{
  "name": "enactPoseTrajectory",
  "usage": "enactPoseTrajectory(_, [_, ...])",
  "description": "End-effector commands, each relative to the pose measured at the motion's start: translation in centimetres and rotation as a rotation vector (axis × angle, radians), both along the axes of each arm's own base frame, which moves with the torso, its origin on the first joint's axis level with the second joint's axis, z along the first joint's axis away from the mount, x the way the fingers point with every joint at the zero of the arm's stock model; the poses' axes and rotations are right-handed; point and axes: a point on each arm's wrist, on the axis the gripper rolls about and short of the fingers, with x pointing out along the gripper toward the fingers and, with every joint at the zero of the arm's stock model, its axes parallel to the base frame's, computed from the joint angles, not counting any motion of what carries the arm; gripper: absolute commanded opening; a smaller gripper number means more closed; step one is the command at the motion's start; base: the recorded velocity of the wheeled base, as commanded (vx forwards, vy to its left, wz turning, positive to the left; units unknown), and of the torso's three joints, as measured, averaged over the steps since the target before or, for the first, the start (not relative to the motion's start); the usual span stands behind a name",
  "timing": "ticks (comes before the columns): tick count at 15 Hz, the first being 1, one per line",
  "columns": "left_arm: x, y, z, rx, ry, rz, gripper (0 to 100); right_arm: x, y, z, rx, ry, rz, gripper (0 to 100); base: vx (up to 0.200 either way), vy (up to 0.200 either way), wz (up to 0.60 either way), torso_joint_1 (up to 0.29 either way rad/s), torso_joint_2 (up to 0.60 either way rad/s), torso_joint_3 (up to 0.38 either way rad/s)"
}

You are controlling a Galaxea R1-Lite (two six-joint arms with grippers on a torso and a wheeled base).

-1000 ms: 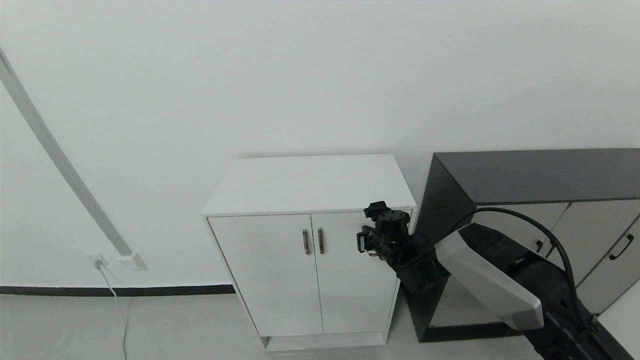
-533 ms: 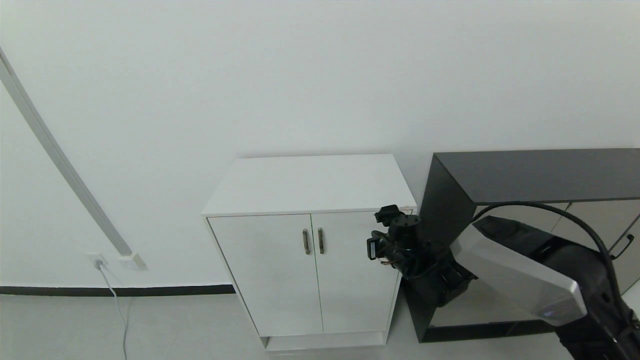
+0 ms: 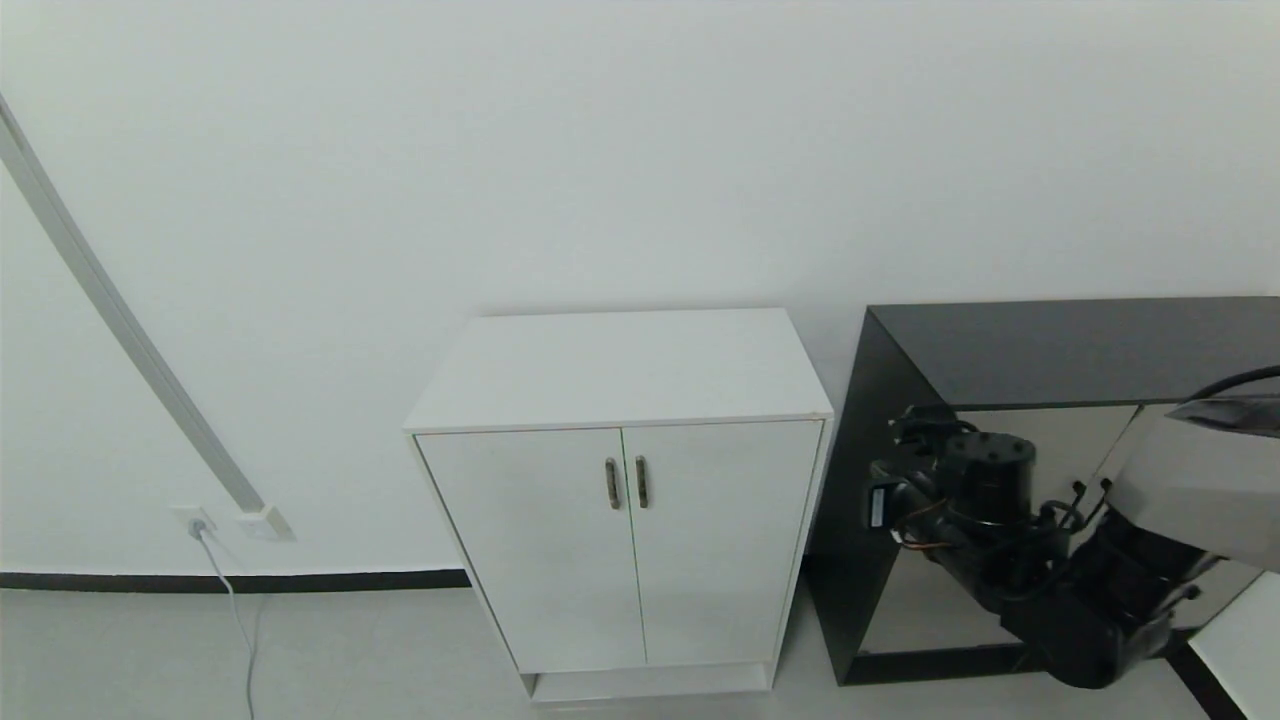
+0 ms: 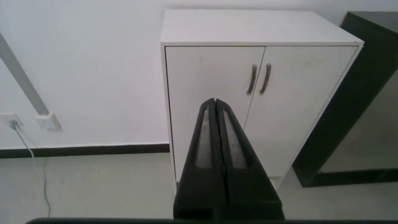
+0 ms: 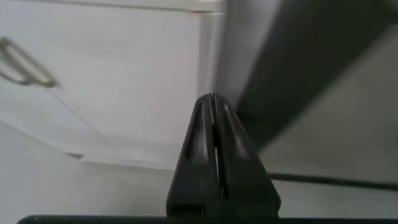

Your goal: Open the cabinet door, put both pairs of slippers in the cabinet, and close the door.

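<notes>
Closest to each wrist camera, both pincers have their fingers pressed together with nothing between them. The left pincer hangs in front of the white cabinet, well apart from it, its tip roughly level with the left door. The right pincer points at the seam where the white cabinet's right edge meets the dark cabinet beside it. In the head view the right arm sits in front of that dark cabinet, to the right of the white one and touching neither.

On the pale grey floor the white cabinet stands upright with its back to the wall. Both of its doors are shut and flush. The two slim vertical handles sit side by side at the centre seam, near the top of the doors. The cabinet's flat top is bare. Just to its right, nearly touching, is the dark cabinet with its glossy light fronts.

Farther back on the left, a wall socket holds a plug. Its grey cable trails down to the floor. A slanted strip of grey trunking runs up the wall from beside the socket. A black skirting band lines the foot of the wall.
</notes>
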Motion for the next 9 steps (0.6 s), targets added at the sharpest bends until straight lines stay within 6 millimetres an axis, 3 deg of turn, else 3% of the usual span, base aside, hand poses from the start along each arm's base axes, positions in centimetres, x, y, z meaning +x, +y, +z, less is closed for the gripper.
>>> enactPoseTrajectory(1, [0.0, 0.0, 0.0, 0.000, 0.000, 0.000, 0, -3.3, -4.2, 3.5, -0.005, -0.062, -0.121, 0, 0.000, 0.000, 0.00, 0.000, 0.00, 0.000])
enactPoseTrajectory(4, [0.0, 0.0, 0.0, -0.001, 0.000, 0.000, 0, -6.8, -6.9, 5.2, -0.061, -0.080, -0.198, 0, 0.000, 0.000, 0.00, 0.000, 0.00, 0.000])
enactPoseTrajectory(9, [0.0, 0.0, 0.0, 0.000, 0.000, -0.002, 0, -13.7, -9.3, 6.5, -0.107, -0.101, -0.212, 0, 0.000, 0.000, 0.00, 0.000, 0.00, 0.000])
